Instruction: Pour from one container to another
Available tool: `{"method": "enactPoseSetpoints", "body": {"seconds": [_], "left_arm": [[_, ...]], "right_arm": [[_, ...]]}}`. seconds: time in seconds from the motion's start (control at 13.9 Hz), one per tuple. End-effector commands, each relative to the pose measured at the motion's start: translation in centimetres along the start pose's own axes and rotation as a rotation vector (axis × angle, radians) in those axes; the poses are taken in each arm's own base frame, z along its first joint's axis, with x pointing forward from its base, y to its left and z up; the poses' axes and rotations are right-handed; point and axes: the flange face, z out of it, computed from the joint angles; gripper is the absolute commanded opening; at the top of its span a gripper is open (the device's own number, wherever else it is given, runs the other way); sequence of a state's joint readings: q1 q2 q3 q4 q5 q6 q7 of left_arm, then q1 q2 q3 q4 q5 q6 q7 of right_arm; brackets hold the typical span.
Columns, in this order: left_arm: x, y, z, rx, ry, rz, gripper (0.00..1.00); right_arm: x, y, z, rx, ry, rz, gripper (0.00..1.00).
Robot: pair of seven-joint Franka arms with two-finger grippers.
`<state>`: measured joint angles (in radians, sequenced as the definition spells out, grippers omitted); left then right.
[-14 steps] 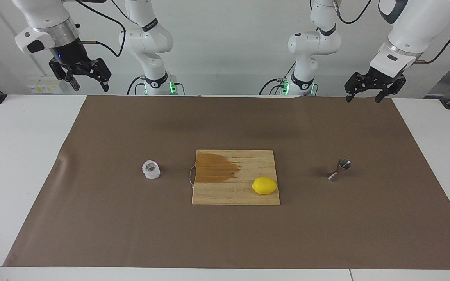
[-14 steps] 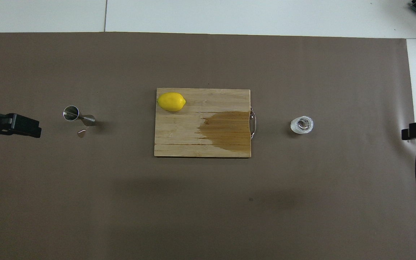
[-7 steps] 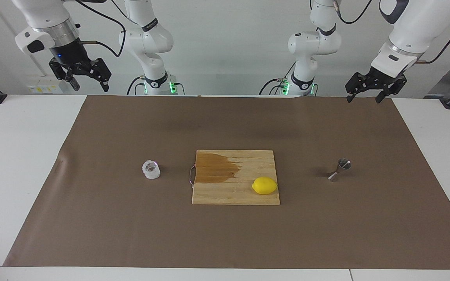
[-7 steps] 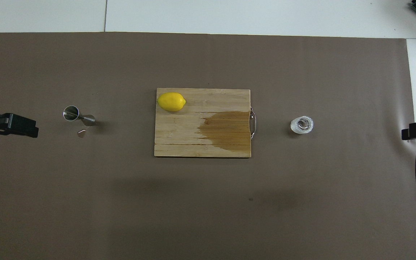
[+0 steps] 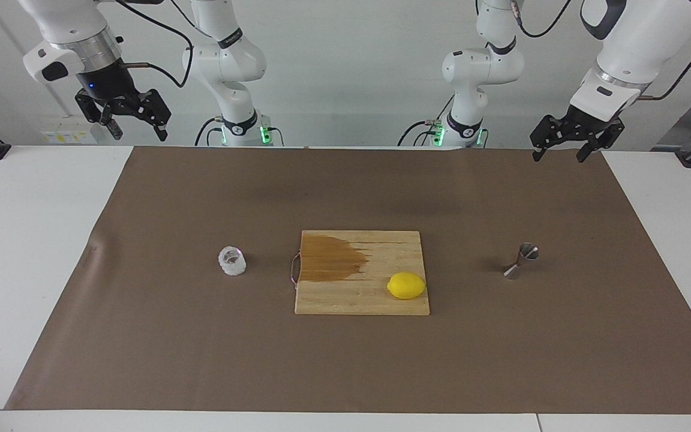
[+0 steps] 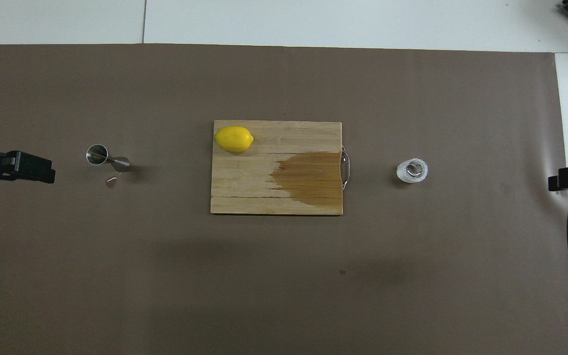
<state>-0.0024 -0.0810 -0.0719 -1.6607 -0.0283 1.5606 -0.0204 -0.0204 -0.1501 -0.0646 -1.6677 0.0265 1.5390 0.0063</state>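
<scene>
On the brown mat (image 5: pixel 201 360), the glass tumbler (image 5: pixel 232 261) stood upright toward the right arm's end, the open, empty right gripper (image 5: pixel 123 123) raised above that end.

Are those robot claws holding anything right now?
No. The left end effector and right end effector hang open and empty; glass tumbler and jigger stand untouched.
</scene>
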Motion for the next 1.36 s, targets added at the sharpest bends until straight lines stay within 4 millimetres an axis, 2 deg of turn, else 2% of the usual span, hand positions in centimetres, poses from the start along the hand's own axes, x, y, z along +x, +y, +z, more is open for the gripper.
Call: {"method": "enactPoseSetpoints", "body": {"seconds": [0.0,0.14,0.36,0.43,0.57,0.65,0.93,1.08,1.22,1.29], "left_arm": [[-1.2,0.1,0.7,-0.047,0.025,-0.084,1.00],[-1.0,-0.4,1.7,-0.064,0.022,-0.131,1.00],[-1.1,-2.5,3.5,-0.153,-0.028,-0.370,1.00],[-1.4,-2.7,4.1,-0.167,-0.043,-0.402,1.00],[-3.3,-3.0,5.6,-0.191,-0.077,-0.472,1.00],[-3.6,-3.2,6.4,-0.194,-0.042,-0.518,1.00],[-2.7,-3.7,6.6,-0.305,-0.028,-0.831,1.00],[-1.7,-3.5,8.0,-0.304,-0.062,-0.998,1.00],[-1.1,-3.5,8.7,-0.332,-0.087,-1.068,1.00],[-0.8,-3.8,8.8,-0.367,-0.099,-1.158,1.00]], "right_arm": [[-0.3,0.1,-0.2,0.002,-0.004,0.011,1.00],[-0.3,0.1,-0.2,0.002,-0.004,0.011,1.00],[-0.3,0.1,-0.2,0.002,-0.004,0.011,1.00],[-0.3,0.0,-0.2,0.002,-0.004,0.010,1.00],[-0.3,0.1,-0.2,0.002,-0.004,0.011,1.00],[-0.3,0.1,-0.2,0.002,-0.004,0.011,1.00],[-0.3,0.1,-0.2,0.002,-0.004,0.011,1.00],[-0.3,0.1,-0.2,0.002,-0.004,0.011,1.00],[-0.3,0.1,-0.2,0.002,-0.004,0.011,1.00],[-0.3,0.0,-0.2,0.002,-0.004,0.010,1.00]]}}
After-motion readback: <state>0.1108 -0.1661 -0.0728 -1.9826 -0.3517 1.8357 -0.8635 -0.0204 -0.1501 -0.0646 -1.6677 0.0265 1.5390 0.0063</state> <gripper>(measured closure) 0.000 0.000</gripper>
